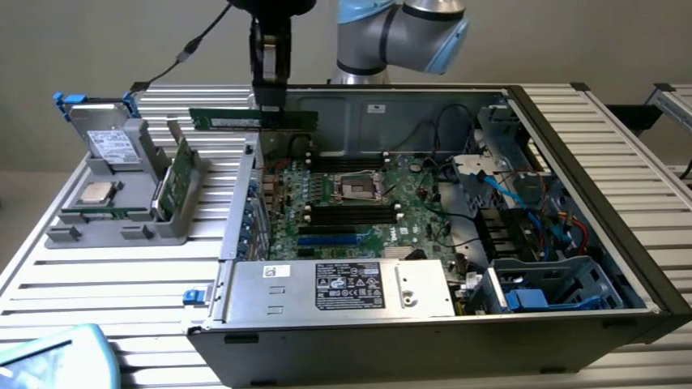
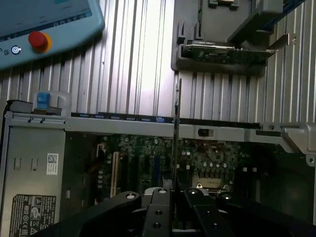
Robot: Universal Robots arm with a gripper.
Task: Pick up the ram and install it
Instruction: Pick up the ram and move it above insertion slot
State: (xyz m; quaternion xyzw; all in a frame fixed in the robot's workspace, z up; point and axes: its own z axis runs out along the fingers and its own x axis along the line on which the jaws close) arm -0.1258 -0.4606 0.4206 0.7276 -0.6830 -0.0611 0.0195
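Slatted metal table (image 1: 119, 275), open PC case (image 1: 433, 348); I see the gripper (image 1: 271, 104) clamped on the ram (image 1: 232, 119) above it.

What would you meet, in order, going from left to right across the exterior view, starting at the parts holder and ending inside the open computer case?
hard drive → upright green card → ram, held up by the gripper → processor socket → drive cage

A plain grey wall (image 1: 87, 40) stands behind the ribbed, silvery metal table (image 1: 119, 279)
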